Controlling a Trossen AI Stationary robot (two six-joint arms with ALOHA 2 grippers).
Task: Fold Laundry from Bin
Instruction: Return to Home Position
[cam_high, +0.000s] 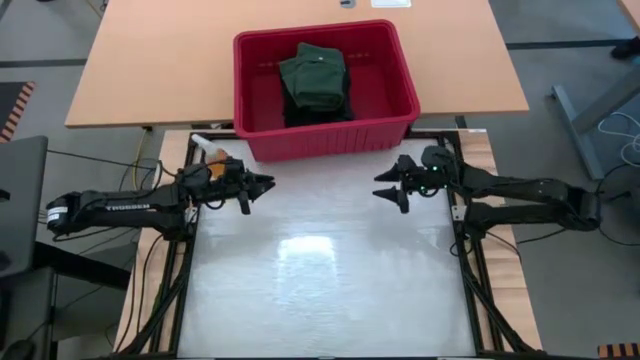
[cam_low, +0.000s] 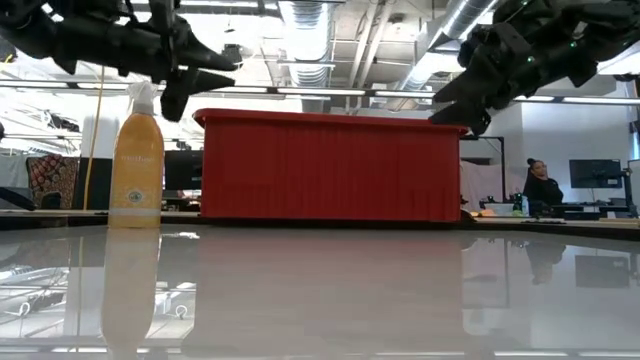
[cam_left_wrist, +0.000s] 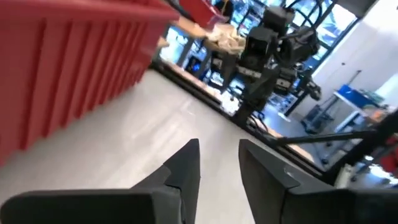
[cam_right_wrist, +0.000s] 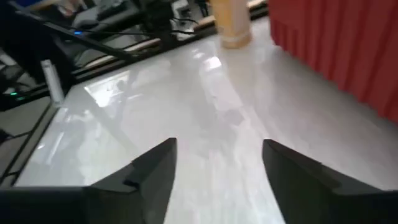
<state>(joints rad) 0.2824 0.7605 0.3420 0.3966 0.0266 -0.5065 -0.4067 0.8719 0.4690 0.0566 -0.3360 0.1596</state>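
Desk (cam_low: 330, 290), glossy white, fills the low view's foreground; nothing lies on the near stretch.

Laundry (cam_high: 315, 78): folded stack inside the bin (cam_high: 330, 140), green piece on top, black beneath, sitting toward the bin's middle. No cloth shows outside it. Bin stands at the desk's far edge, centred between the arms.

Left gripper (cam_high: 262, 183): hovers above the desk just in front of the bin's left front corner, pointing inward. Fingers (cam_left_wrist: 186, 168) parted by a narrow gap, holding nothing.

Right gripper (cam_high: 385, 192): mirrors it off the bin's right front corner, well apart from the left. Fingers (cam_right_wrist: 155, 168) spread wide, empty.

Bottle (cam_low: 137, 160): orange, spray top, upright near the bin's left front corner, close behind the left gripper.

Person (cam_low: 541, 185): seated far back in the room, away from the desk.

Judgement: folding and binning look finished; only the retreat to rest remains. To do it well, draw each arm back along its own side and away from the bin wall. The left arm should mind the bottle. Fingers should stay empty, with no snag on the bin's rim.

Writing: white lettering on the left arm (cam_high: 125, 207) reads TROSSEN. Bottle label too small to read.
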